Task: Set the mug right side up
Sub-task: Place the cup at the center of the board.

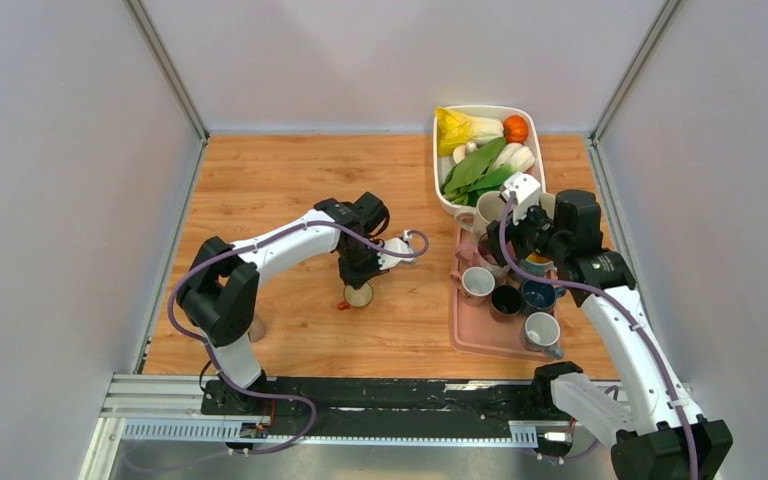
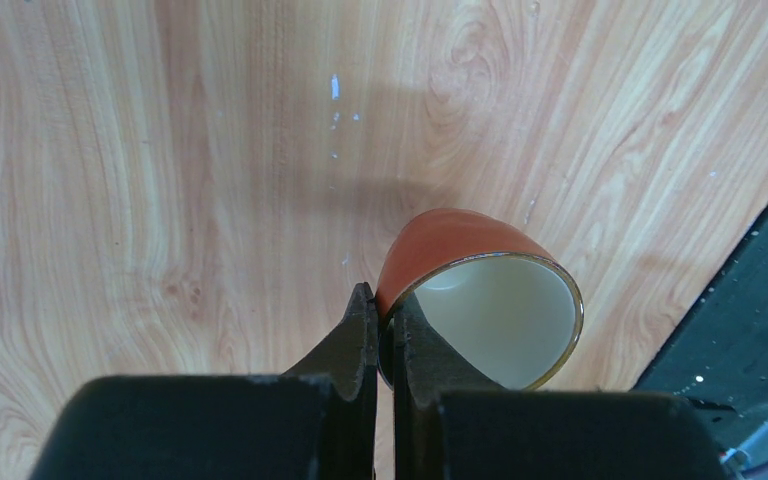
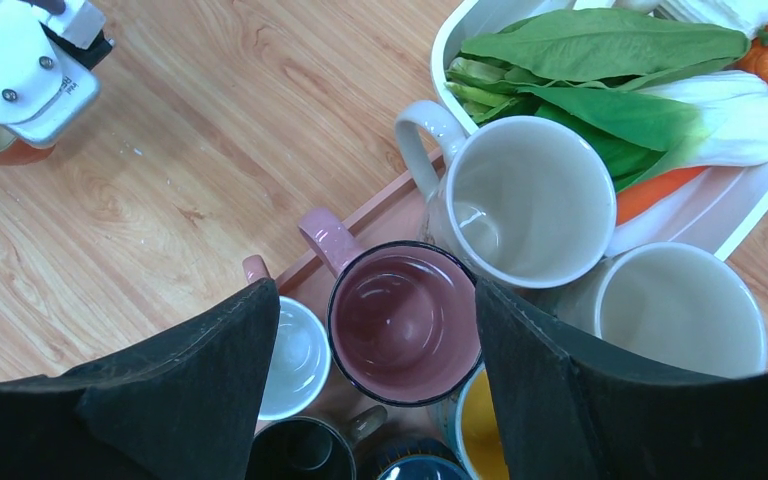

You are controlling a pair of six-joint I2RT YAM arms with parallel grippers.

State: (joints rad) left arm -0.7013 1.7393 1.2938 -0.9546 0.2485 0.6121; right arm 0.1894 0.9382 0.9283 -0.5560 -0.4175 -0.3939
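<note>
Mug [image 2: 460, 265] pinched at the rim, roughly upright

Held by the left fingers [image 2: 366, 325], closed tight on the thin wall at the lip, one inside and one outside. Orange outside, cream inside, mouth turned upward, toward the wrist camera. Sits low over bare table [image 2: 160, 200], well left of the tray [image 1: 472, 338]. Hard to tell whether touching the wood or just off it. Orange-red handle in sight from above.

Already roughly upright, so the turn is mostly done. Main risk is the narrow grip on a smooth glazed edge. Could swivel between the pads as the wrist rolls, or slide out and roll off across the table. Letting go early, base not flat, would likely tip it straight back over. Pressing down too hard could lever it out of the pinch.

Right fingers [image 3: 225, 370] spread wide and holding nothing, poised over the tray with a pink mug [image 3: 405, 320] between them — far from the action, little chance of a clash.
</note>
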